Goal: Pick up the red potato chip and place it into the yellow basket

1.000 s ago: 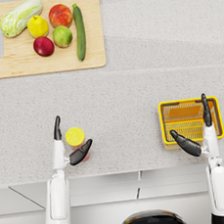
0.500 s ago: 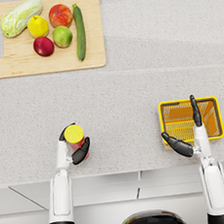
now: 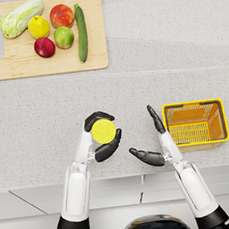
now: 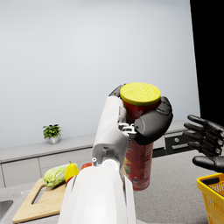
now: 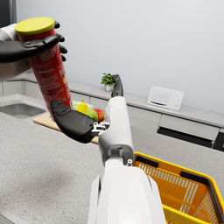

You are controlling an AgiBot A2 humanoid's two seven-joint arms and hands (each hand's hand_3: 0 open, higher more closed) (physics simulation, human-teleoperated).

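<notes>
1. On the grey counter point(image 3: 180, 53), at about 7 o'clock from the middle of the head view, our left hand point(image 3: 102, 136) gripped the red chip can point(image 4: 139, 148) near its yellow lid point(image 3: 104, 131).
2. The fingers point(image 4: 152, 124) wrapped around the top part of the can, so it stood upright and did not tip. In the left wrist view we could not tell if its bottom touched the counter or hung just above it.
3. Our right hand point(image 3: 154, 139) held nothing. Its fingers were spread apart, and it sat between the can and the yellow basket point(image 3: 223, 119), maybe ready to help.
4. The basket was at 3 o'clock from the can, well apart from it, with nothing in it that we could see. We think the can had to go across to it next.
5. The cutting board point(image 3: 11, 72) with the fruit and vegetables sat far off at 11 o'clock, out of the way.
6. We think the tall can could bump our right hand on the way.
</notes>
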